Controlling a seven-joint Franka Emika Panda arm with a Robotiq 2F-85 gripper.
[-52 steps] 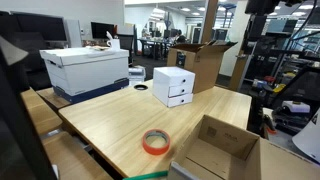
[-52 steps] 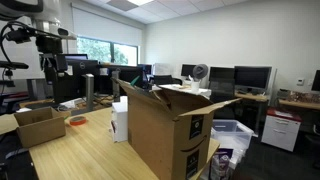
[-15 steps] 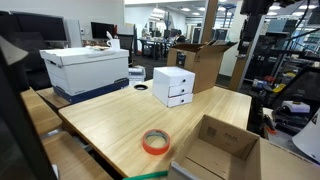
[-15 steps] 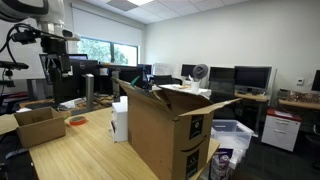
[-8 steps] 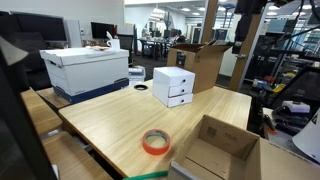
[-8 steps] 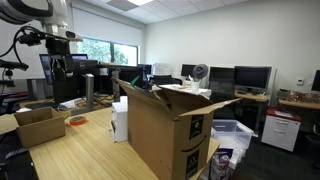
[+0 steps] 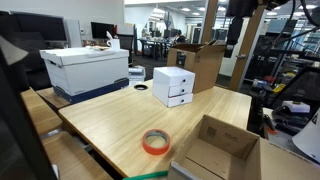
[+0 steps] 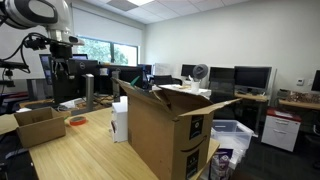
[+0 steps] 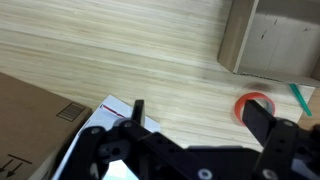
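Wooden table (image 7: 110, 125), exterior view: gripper (image 7: 231, 47) hangs at upper right, high above white drawers (image 7: 174, 86) at centre; orange tape (image 7: 154, 142) lies at lower centre. Exterior view: gripper (image 8: 62, 68) at upper left, spread cannot be told; tape (image 8: 76, 120) at left beside small box (image 8: 38, 125). Wrist view: gripper (image 9: 200, 120) along bottom edge, fingers spread; drawers (image 9: 110, 112) at lower left, tape (image 9: 253, 106) at right

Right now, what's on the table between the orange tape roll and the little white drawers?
Nothing. Between the tape roll and the white drawers there is only bare wooden table, as an exterior view shows.
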